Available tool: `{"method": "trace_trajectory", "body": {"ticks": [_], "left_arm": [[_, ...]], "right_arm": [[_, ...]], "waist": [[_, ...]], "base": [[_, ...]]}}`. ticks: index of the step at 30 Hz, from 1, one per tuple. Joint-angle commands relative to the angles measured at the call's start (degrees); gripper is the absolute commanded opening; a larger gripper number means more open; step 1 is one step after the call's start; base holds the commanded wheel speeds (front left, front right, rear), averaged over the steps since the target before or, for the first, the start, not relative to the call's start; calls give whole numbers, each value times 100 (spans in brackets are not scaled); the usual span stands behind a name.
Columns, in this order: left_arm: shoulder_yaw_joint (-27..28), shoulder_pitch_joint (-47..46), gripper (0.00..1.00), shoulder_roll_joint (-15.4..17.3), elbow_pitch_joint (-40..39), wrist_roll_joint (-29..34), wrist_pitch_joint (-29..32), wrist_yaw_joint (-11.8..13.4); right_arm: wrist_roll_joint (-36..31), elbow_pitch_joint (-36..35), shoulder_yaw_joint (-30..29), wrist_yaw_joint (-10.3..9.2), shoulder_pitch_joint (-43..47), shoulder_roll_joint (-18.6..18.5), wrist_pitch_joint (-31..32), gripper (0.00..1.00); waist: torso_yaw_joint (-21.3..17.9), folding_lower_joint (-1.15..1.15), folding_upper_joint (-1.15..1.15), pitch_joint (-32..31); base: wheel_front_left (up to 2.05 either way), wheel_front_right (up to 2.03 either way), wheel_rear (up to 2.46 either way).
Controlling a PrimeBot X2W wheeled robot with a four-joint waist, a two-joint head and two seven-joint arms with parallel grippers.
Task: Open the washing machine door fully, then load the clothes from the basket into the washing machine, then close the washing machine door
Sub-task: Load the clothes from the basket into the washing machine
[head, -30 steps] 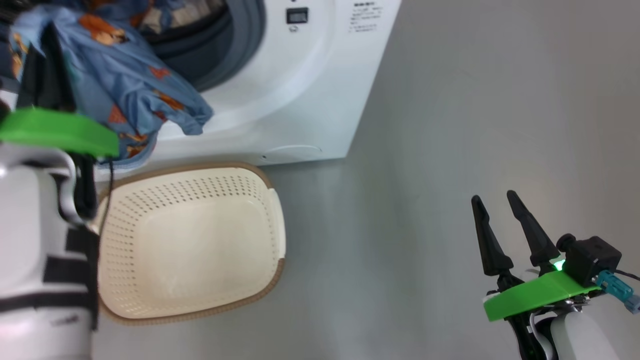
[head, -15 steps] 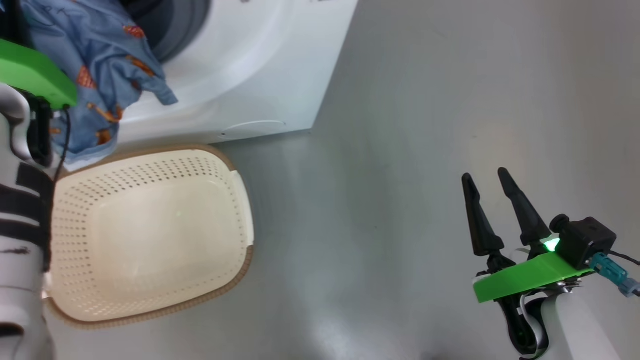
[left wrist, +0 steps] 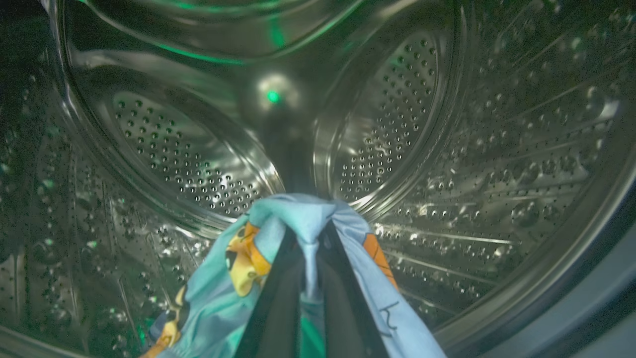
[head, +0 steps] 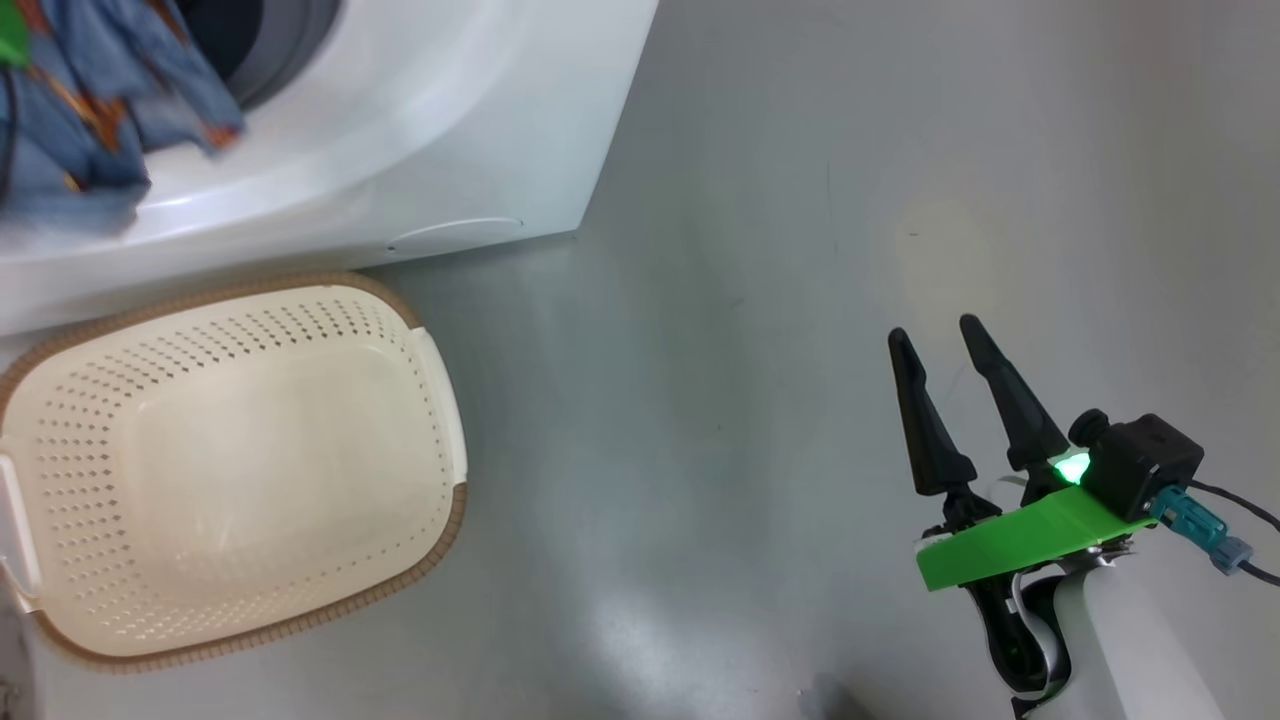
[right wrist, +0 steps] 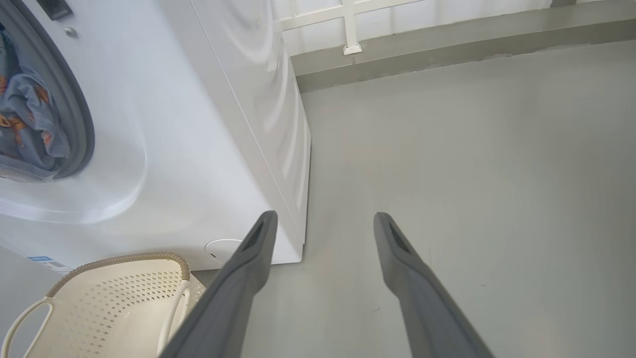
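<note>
- My left gripper (left wrist: 312,241) was clamped on a bunched fold of the clothes (left wrist: 233,278), inside the steel drum (left wrist: 397,124).
- Cloth looked soft, light and limp; its tail trailed over the grey gasket (right wrist: 82,114) and might snag there.
- Basket (head: 440,420), nothing in it, sat just beside the washing machine (head: 450,120).
- Right gripper (head: 932,330) stood apart, empty, above the floor (head: 800,200).

The right gripper (head: 932,330) has two long, tapering black fingers (head: 925,432), slotted near the tips, rising from a flat bright-green bracket (head: 1020,540). At the bracket's right end sit a boxy black camera module (head: 1145,465) and a glowing green light (head: 1072,468). Beside it a teal connector (head: 1195,522) trails a dark cable (head: 1258,572). Below the bracket is a white forearm (head: 1130,650).
</note>
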Motion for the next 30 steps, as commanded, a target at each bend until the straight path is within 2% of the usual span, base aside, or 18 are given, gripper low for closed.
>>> {"method": "trace_trajectory", "body": {"ticks": [1, 6, 9, 10, 12, 13, 30], "left_arm": [[155, -95, 0, 297, -436, 115, -35, 81], [512, 94, 0, 249, -1283, 237, -35, 181], [658, 266, 0, 202, -1418, 315, -35, 169], [676, 312, 16, 195, -1371, 349, -35, 156], [730, 379, 67, 187, -1308, 402, -35, 146], [756, 410, 100, 177, -1217, 413, -35, 140], [931, 490, 100, 52, -646, 535, -35, -40]], "right_arm": [[44, -136, 131, 9, -21, 16, -28, 100], [46, -136, 121, 9, -44, 37, -28, 100], [48, -143, 133, 9, -60, 48, -28, 100], [50, -144, 135, 9, -64, 50, -28, 100], [51, -145, 139, 9, -73, 52, -28, 100], [52, -144, 140, 9, -74, 53, -28, 100], [42, -137, 131, 9, -116, 41, -28, 100]], "waist": [[-18, 0, 0, 45], [-7, 0, 0, 89], [9, 0, 0, 106], [18, 0, 0, 112], [31, 0, 0, 120], [40, 0, 0, 122], [114, 0, 0, 126]], "base": [[0, 0, 0], [0, 0, 0], [0, 0, 0], [0, 0, 0], [0, 0, 0], [0, 0, 0], [0, 0, 0]]}}
